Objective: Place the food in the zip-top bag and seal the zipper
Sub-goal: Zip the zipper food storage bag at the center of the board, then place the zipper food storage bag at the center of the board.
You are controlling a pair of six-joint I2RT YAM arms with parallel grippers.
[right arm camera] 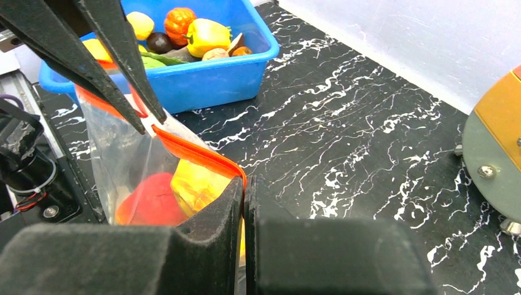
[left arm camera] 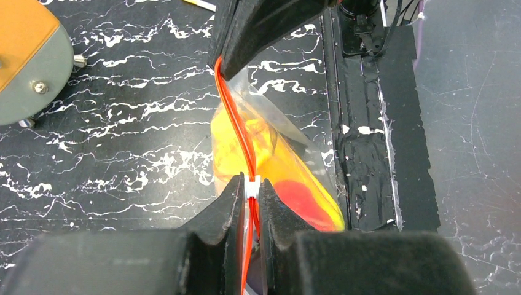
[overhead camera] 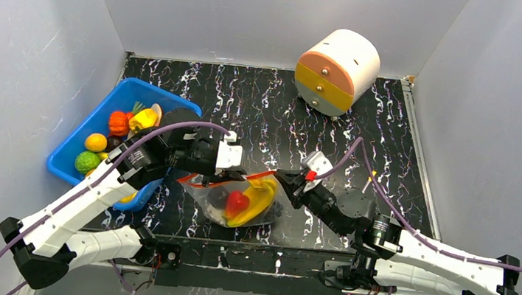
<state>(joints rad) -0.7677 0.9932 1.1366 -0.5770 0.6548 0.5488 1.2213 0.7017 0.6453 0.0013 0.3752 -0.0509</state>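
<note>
The zipper [overhead camera: 261, 173] was held stretched almost level across the top view. Its long axis ran left to right and rose slightly toward the right end. The zip-top bag [overhead camera: 236, 208] was hung below it, with the mouth turned to the far side and the body sagging toward the near edge of the desk [overhead camera: 262, 110], just ahead of the arm bases. A yellow banana [overhead camera: 261, 198] and a red piece [overhead camera: 237, 203] were seen inside through the clear plastic.

The desk was covered in a black, white-veined marble pattern and was enclosed by plain grey walls [overhead camera: 258, 14]. A blue bin [overhead camera: 64, 158] holding more toy pieces [overhead camera: 118, 122] was set at the left, and a round drawer unit [overhead camera: 337, 71] stood at the far right.

The left gripper [left arm camera: 249, 184] was pressed together on the zipper at a small white tab, partway along the strip. The right gripper [right arm camera: 244, 184] was clamped on the strip's right end, and the bag was slung between the two.
</note>
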